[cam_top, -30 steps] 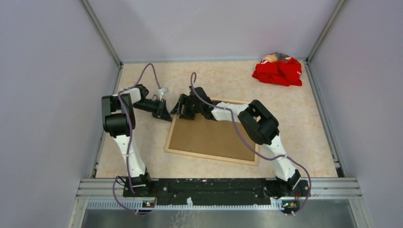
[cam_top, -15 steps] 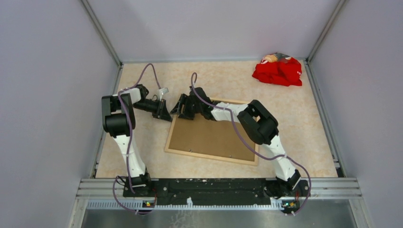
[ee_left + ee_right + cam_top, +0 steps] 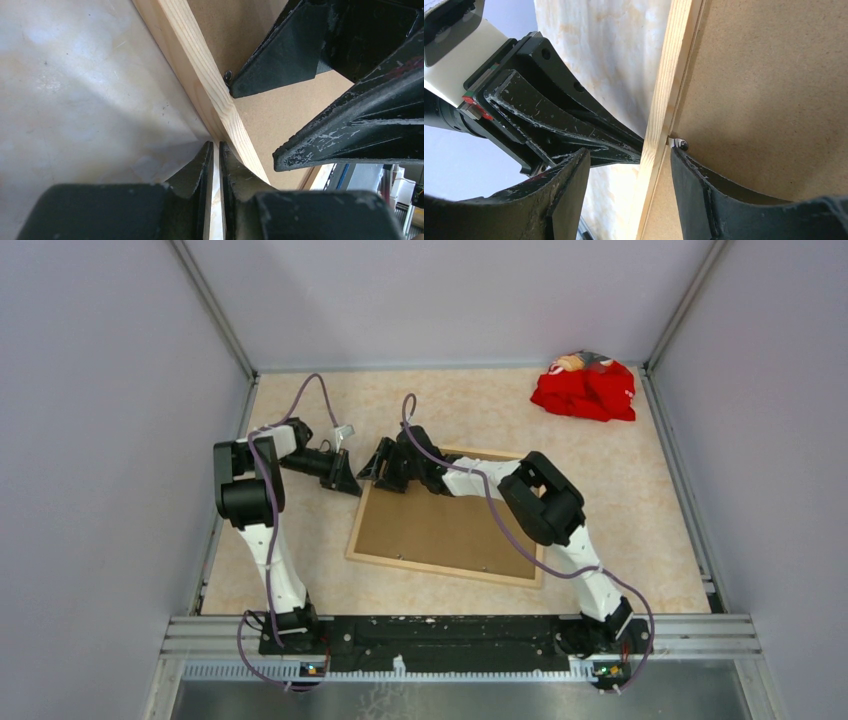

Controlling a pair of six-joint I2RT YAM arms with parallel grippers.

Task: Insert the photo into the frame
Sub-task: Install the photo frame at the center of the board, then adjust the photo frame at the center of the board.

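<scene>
The frame (image 3: 445,571) lies face down on the table with a plain brown backing board (image 3: 440,525) filling it. The photo is hidden. My left gripper (image 3: 352,485) is shut and empty, its tips (image 3: 216,145) against the outer side of the frame's left rail (image 3: 200,75) near the far-left corner. My right gripper (image 3: 385,468) is open and straddles that rail (image 3: 669,75). One finger (image 3: 704,190) rests on the backing board (image 3: 774,90) at a small metal tab (image 3: 683,145). The other finger (image 3: 569,185) is outside the rail.
A crumpled red cloth (image 3: 585,388) lies at the far right corner. Grey walls close in the table on three sides. The two grippers are close together, and the left one (image 3: 549,115) lies just beyond the right one's outer finger.
The right arm has shifted very slightly to the left. The left arm and the frame have not moved.
</scene>
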